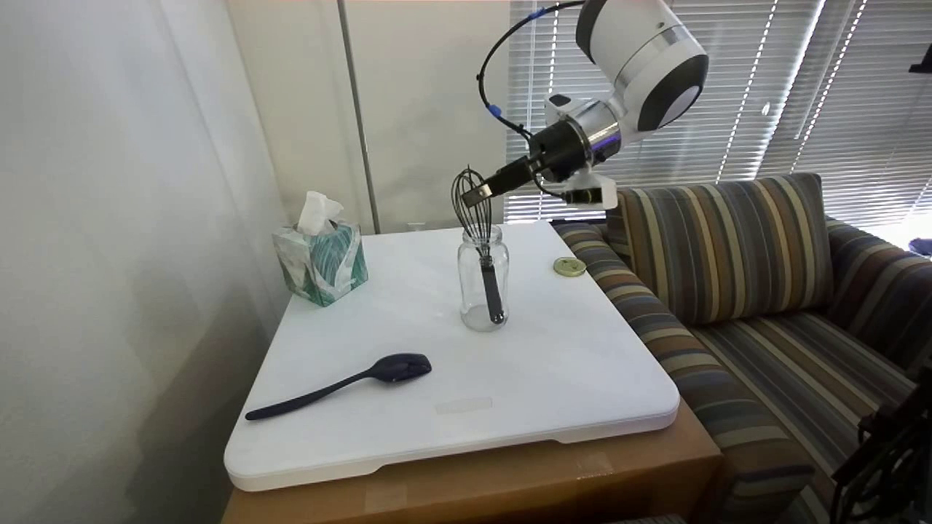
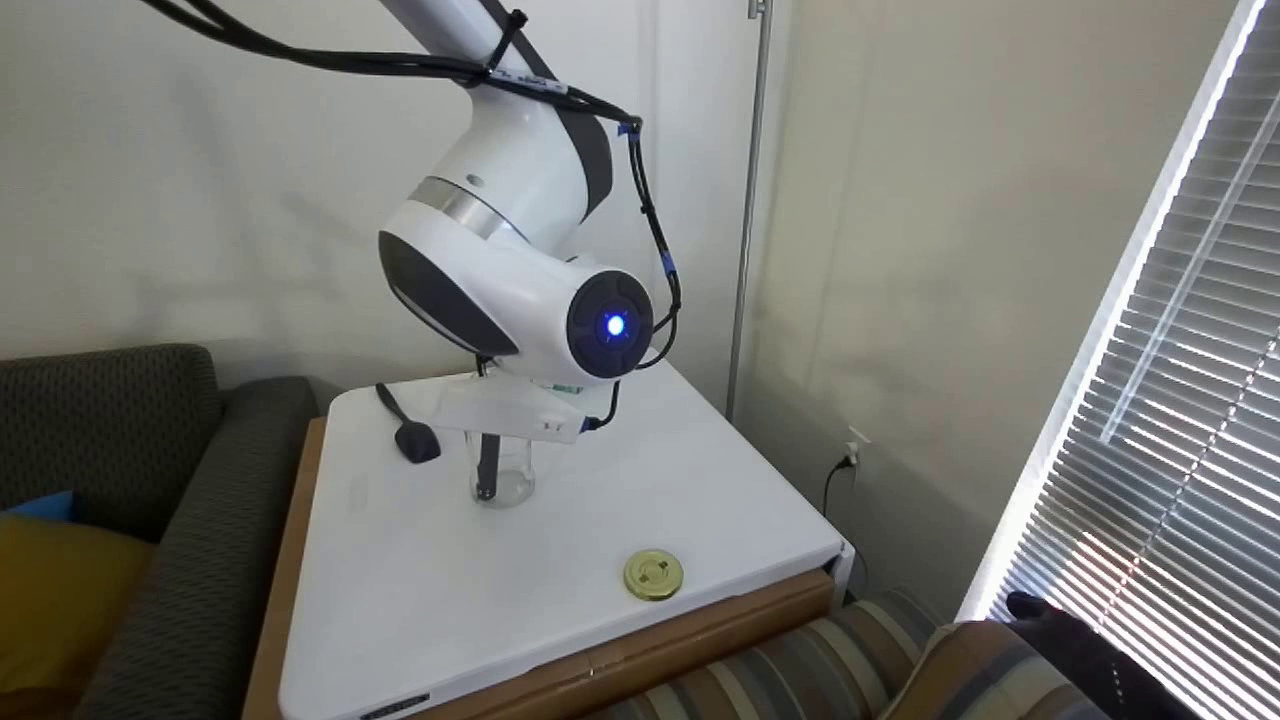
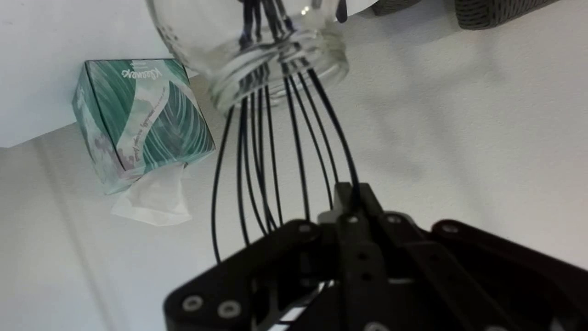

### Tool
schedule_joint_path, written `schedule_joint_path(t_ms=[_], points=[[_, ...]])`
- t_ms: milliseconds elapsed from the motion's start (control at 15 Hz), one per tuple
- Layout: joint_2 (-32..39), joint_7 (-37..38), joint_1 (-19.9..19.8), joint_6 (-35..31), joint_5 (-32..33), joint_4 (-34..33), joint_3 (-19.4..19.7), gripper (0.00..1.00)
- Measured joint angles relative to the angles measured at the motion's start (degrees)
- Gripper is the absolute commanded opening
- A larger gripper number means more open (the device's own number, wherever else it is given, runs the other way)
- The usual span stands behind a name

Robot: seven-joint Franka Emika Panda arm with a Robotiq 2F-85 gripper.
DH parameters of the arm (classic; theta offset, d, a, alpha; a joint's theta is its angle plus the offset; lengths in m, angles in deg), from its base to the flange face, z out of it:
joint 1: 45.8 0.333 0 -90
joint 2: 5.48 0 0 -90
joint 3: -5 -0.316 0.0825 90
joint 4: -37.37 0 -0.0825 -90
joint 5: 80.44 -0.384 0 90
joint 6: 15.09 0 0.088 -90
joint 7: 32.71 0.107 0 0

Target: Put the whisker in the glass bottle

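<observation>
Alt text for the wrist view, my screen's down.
A shut gripper pinches an outer wire of the whisk, whose loops narrow into the mouth of the glass bottle. At frame left, a teal tissue box appears upside down.

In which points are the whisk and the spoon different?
The whisk is tilted, handle down in the jar; the spoon lies flat on the table. The whisk ends in wire loops, the spoon in a solid head. The gripper pinches the whisk, not the spoon. Both are dark, with handles.

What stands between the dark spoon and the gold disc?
The glass bottle, with the whisk handle-down inside, stands between the dark spoon and gold disc; both exterior views show this.
</observation>
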Motion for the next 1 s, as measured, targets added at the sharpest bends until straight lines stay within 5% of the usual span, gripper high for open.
schedule_joint_path(t_ms=[67,133,667,800,1000], points=[[0.00,0.00,0.00,0.04,0.00,-0.01,0.00,0.13],[0.00,0.00,0.00,0.09,0.00,-0.03,0.00,0.32],[0.19,0.00,0.01,0.17,0.04,-0.02,0.00,0.88],[0.19,0.00,0.01,0.24,0.05,-0.02,0.00,0.99],[0.19,0.00,0.05,0.52,0.13,-0.02,0.00,1.00]])
